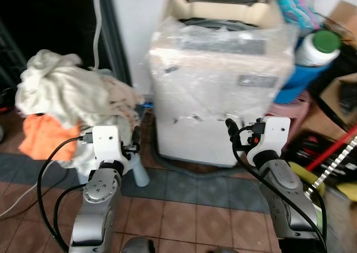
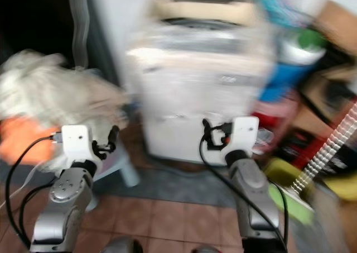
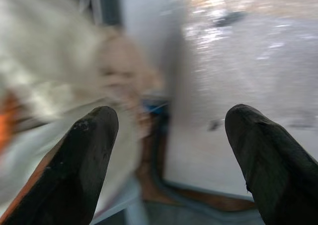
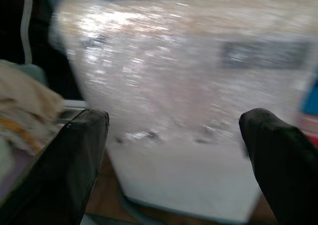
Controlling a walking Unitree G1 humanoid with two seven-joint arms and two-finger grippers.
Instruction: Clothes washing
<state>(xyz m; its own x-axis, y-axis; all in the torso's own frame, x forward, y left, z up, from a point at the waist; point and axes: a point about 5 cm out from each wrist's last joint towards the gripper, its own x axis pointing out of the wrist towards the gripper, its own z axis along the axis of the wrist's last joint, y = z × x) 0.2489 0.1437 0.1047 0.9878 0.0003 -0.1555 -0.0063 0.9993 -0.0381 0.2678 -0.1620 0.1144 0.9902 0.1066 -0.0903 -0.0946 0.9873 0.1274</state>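
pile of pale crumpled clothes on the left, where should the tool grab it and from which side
Probably the pale crumpled clothes pile is best taken at its raised top folds, coming from the front and slightly above with the left tool, whose fingers are open. The heap bulges loosely upward there, giving bunched cloth to pinch, while the plastic-wrapped white washing machine stands close on its right.

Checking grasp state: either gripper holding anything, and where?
Nothing held. Left gripper and right gripper are both open and empty, facing the washing machine.

Washing machine (image 1: 217, 85) ahead, laundry heap (image 1: 67, 96) left
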